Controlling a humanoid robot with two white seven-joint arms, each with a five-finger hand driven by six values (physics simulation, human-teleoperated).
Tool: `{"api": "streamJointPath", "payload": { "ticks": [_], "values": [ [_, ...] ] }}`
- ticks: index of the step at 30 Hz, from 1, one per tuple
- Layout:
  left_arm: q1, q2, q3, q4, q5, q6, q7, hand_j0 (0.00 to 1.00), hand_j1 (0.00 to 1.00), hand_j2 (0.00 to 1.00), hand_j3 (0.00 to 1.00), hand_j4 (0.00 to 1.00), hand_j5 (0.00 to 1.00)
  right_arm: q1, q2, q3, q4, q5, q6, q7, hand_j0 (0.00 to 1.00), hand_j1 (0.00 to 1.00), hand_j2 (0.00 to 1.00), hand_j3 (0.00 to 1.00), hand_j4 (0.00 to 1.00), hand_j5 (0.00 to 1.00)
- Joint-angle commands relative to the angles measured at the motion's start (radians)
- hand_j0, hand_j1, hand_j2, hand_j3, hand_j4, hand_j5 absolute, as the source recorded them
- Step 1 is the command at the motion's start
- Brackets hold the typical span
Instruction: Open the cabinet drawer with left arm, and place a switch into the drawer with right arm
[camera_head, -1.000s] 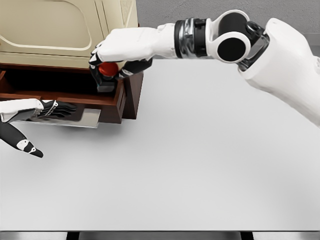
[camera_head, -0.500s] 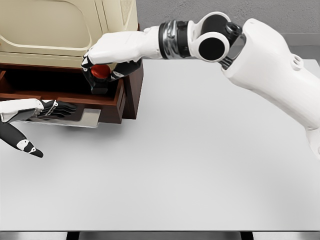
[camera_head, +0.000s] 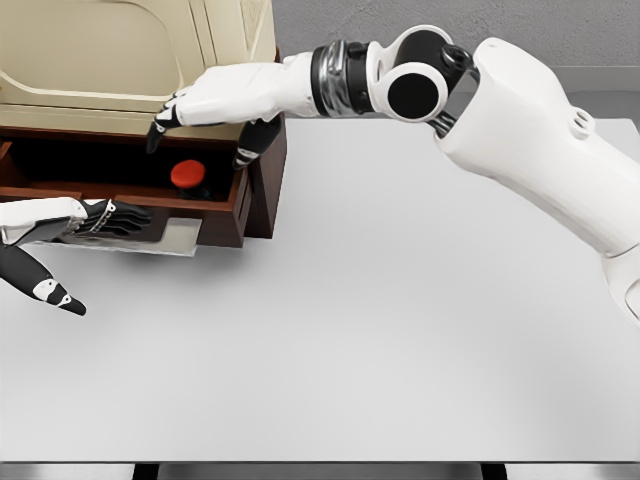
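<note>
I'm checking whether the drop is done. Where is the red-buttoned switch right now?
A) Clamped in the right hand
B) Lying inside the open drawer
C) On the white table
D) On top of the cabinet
B: the switch sits in the open drawer, with the right hand open above it.

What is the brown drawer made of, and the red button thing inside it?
The drawer looks like dark reddish-brown wood with a smooth finish, though it is a simulator render. The switch looks like plastic: a matte red cap on a dark base.
</note>
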Motion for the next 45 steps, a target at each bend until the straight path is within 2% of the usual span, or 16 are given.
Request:
{"api": "streamJointPath", "payload": {
  "ticks": [1, 3, 5, 7, 8, 11, 14, 15, 18, 20, 22, 24, 28, 37, 41, 45],
  "values": [
    [0.0, 0.001, -0.025, 0.004, -0.069, -0.007, 0.004, 1.0, 1.0, 1.0, 1.0, 1.0, 1.0, -0.002, -0.005, -0.002, -0.017, 0.007, -0.006, -0.001, 1.0, 1.0, 1.0, 1.0, 1.0, 1.0],
    [0.0, 0.001, -0.025, 0.004, -0.069, -0.007, 0.004, 1.0, 1.0, 1.0, 1.0, 1.0, 1.0, 0.005, -0.057, -0.007, -0.132, 0.005, -0.029, -0.001, 1.0, 1.0, 1.0, 1.0, 1.0, 1.0],
    [0.0, 0.001, -0.025, 0.004, -0.069, -0.007, 0.004, 1.0, 1.0, 1.0, 1.0, 1.0, 1.0, 0.015, -0.164, -0.02, -0.215, 0.001, -0.143, -0.001, 1.0, 1.0, 1.0, 1.0, 1.0, 1.0],
    [0.0, 0.001, -0.025, 0.004, -0.069, -0.007, 0.004, 1.0, 1.0, 1.0, 1.0, 1.0, 1.0, 0.075, -0.264, -0.085, -0.218, -0.005, -0.289, -0.001, 1.0, 1.0, 1.0, 1.0, 1.0, 1.0],
    [0.0, 0.001, -0.025, 0.004, -0.069, -0.007, 0.004, 1.0, 1.0, 1.0, 1.0, 1.0, 1.0, 0.115, -0.327, -0.135, -0.218, -0.005, -0.312, -0.001, 1.0, 1.0, 1.0, 1.0, 1.0, 1.0],
    [0.0, 0.001, -0.021, 0.004, -0.069, -0.007, 0.004, 1.0, 1.0, 1.0, 1.0, 1.0, 1.0, 0.241, -0.501, -0.261, -0.213, -0.047, -0.312, -0.001, 1.0, 1.0, 1.0, 1.0, 1.0, 1.0],
    [0.0, 0.001, -0.019, 0.004, -0.069, -0.03, 0.004, 1.0, 1.0, 1.0, 1.0, 1.0, 1.0, 0.35, -0.606, -0.378, -0.2, -0.048, -0.312, -0.001, 1.0, 1.0, 1.0, 1.0, 1.0, 1.0],
    [-0.001, 0.001, -0.019, 0.004, -0.069, -0.03, 0.004, 1.0, 1.0, 1.0, 1.0, 1.0, 1.0, 0.376, -0.624, -0.405, -0.167, -0.048, -0.312, -0.001, 1.0, 1.0, 1.0, 1.0, 1.0, 1.0],
    [0.0, 0.002, 0.002, 0.004, -0.069, -0.081, 0.004, 1.0, 1.0, 1.0, 1.0, 1.0, 1.0, 0.411, -0.626, -0.412, -0.101, -0.047, -0.312, -0.001, 1.0, 1.0, 1.0, 1.0, 1.0, 1.0],
    [-0.001, 0.019, 0.018, 0.004, -0.069, -0.132, 0.004, 1.0, 1.0, 1.0, 1.0, 1.0, 1.0, 0.417, -0.623, -0.406, 0.004, -0.042, -0.312, -0.001, 1.0, 1.0, 1.0, 1.0, 1.0, 1.0],
    [0.0, 0.029, 0.025, 0.004, -0.069, -0.173, 0.004, 1.0, 1.0, 1.0, 1.0, 1.0, 1.0, 0.44, -0.623, -0.402, 0.06, -0.041, -0.312, -0.001, 1.0, 1.0, 1.0, 1.0, 1.0, 1.0],
    [0.0, 0.038, 0.03, 0.004, -0.069, -0.211, 0.004, 1.0, 1.0, 1.0, 1.0, 1.0, 1.0, 0.453, -0.621, -0.402, 0.061, -0.039, -0.312, -0.001, 1.0, 1.0, 1.0, 1.0, 1.0, 1.0],
    [-0.001, 0.038, 0.03, 0.004, -0.067, -0.296, 0.004, 1.0, 1.0, 1.0, 1.0, 1.0, 1.0, 0.466, -0.604, -0.413, 0.167, -0.038, -0.312, -0.001, 1.0, 1.0, 1.0, 1.0, 1.0, 1.0],
    [0.0, 0.055, 0.073, 0.004, -0.069, -0.406, 0.004, 1.0, 1.0, 1.0, 1.0, 1.0, 1.0, 0.486, -0.552, -0.404, 0.187, -0.039, -0.312, -0.001, 1.0, 1.0, 1.0, 1.0, 1.0, 1.0],
    [-0.001, 0.044, 0.075, 0.004, -0.069, -0.428, 0.004, 1.0, 1.0, 1.0, 1.0, 1.0, 1.0, 0.492, -0.509, -0.406, 0.255, -0.039, -0.312, -0.001, 1.0, 1.0, 1.0, 1.0, 1.0, 1.0],
    [-0.001, 0.015, 0.075, 0.004, -0.069, -0.439, 0.004, 1.0, 1.0, 1.0, 1.0, 1.0, 1.0, 0.494, -0.505, -0.406, 0.259, -0.039, -0.312, -0.001, 1.0, 1.0, 1.0, 1.0, 1.0, 1.0]
  ]
}}
